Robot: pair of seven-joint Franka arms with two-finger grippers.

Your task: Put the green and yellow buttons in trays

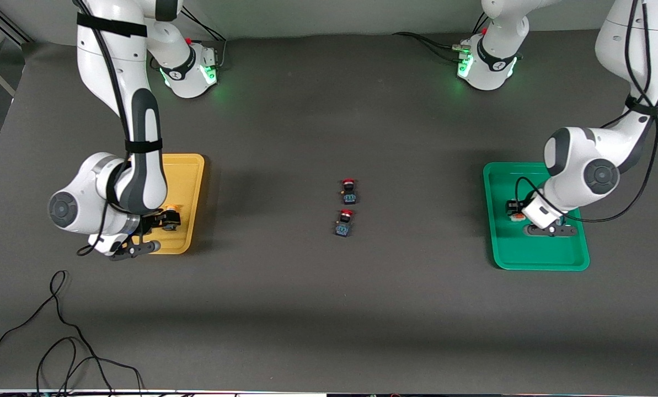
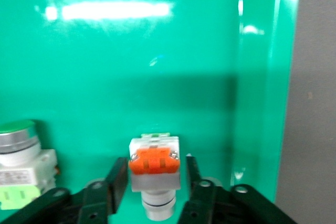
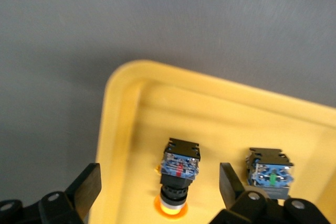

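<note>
Front view: we saw the right gripper (image 1: 160, 220) low over the yellow tray (image 1: 188, 182) at the right arm's end of the table (image 1: 306, 309), a yellow button (image 1: 170, 208) by it. The left gripper (image 1: 549, 229) sat over the green tray (image 1: 538, 256) at the left arm's end. Two red-capped buttons (image 1: 347, 207) lay mid-table, between the trays.

Left wrist view: we saw the left gripper's fingers (image 2: 116, 179) slightly apart, flanking a white-bodied button (image 2: 155, 169) with an orange block on the green tray; contact unclear. A green-capped button (image 2: 18, 153) lay beside it.

Right wrist view: the right gripper's fingers (image 3: 86, 184) stood wide open, holding nothing, around one yellow-capped button (image 3: 178, 174) lying in the yellow tray; a second dark-bodied button (image 3: 270, 171) lay just beside.
</note>
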